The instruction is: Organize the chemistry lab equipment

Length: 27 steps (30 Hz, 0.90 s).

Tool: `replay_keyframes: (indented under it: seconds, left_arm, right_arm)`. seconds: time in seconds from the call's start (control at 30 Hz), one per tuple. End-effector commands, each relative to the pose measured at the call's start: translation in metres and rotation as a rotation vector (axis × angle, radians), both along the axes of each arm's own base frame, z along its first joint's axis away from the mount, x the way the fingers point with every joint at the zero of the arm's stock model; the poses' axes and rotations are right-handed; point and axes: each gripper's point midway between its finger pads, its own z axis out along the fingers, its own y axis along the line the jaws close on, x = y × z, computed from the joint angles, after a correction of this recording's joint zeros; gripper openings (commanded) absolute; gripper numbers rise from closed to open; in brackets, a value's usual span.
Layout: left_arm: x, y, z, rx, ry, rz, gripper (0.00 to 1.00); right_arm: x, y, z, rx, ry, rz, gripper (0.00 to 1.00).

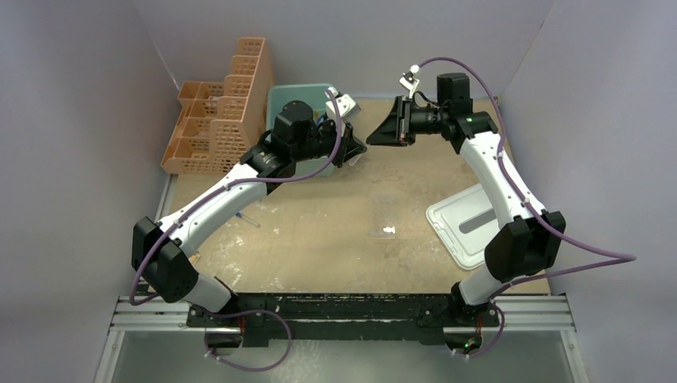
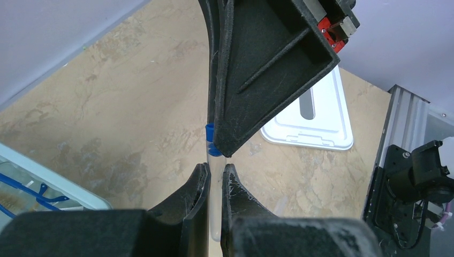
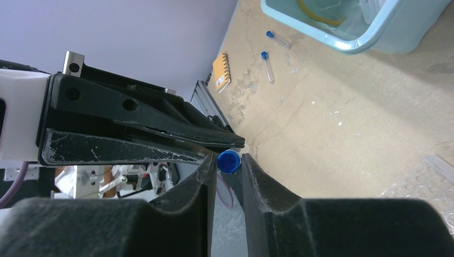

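The left gripper [image 2: 215,170] is closed tight on a blue-capped clear tube [image 2: 214,214]. It holds the clear body between both fingers, in the air just to the right of the pale blue bin [image 1: 303,87]. The right gripper [image 3: 229,167] meets it from the side away from the bin. Its jaws stand narrow around the blue cap [image 3: 229,161] of the same tube, but the pads have not yet closed on the cap. So the tube is gripped at only 1 place: the body by the left gripper.

2 loose tubes [image 3: 266,65] and [image 3: 279,38] lie on the table near the bin, on its side toward the arm bases. A small orange notepad [image 3: 220,69] lies a little farther from the bin than they do. An amber hose [image 3: 316,17] lies inside the bin. The clear tube rack [image 3: 423,182] lies flat on the table, well apart from the bin.
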Motion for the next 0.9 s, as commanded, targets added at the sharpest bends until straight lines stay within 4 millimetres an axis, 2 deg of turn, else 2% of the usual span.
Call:
replay_keyframes:
  seconds: [0.0,0.1,0.3,0.5,0.7,0.77,0.8,0.87]
  left_arm:
    - [-0.001,-0.006,0.022,-0.043,-0.054,-0.025,0.00]
    - [-0.002,-0.008,0.023,-0.048,-0.051,-0.036,0.00]
    - [-0.007,-0.013,0.022,-0.058,-0.040,-0.077,0.00]
    - [-0.009,-0.013,0.017,-0.052,-0.025,-0.084,0.00]
    - [-0.005,-0.011,0.016,-0.051,-0.021,-0.057,0.00]
    - [-0.002,-0.009,0.015,-0.050,-0.017,-0.035,0.00]
    - [-0.001,-0.009,0.015,-0.049,-0.015,-0.026,0.00]
    - [0.001,-0.008,0.014,-0.047,-0.014,-0.017,0.00]
  right_arm:
    - [-0.007,0.002,0.016,0.028,-0.059,0.061,0.26]
    - [-0.006,0.001,0.012,0.017,-0.054,0.064,0.27]
    - [0.003,0.000,0.007,-0.006,-0.072,0.038,0.20]
    - [0.006,0.002,0.006,0.003,-0.082,0.034,0.31]
    - [-0.002,0.004,0.007,0.033,-0.074,0.076,0.15]
    - [-0.004,0.003,0.006,0.028,-0.071,0.071,0.13]
    - [-0.005,0.001,0.006,0.020,-0.074,0.065,0.15]
    - [-0.005,-0.001,0.001,-0.004,-0.073,0.048,0.28]
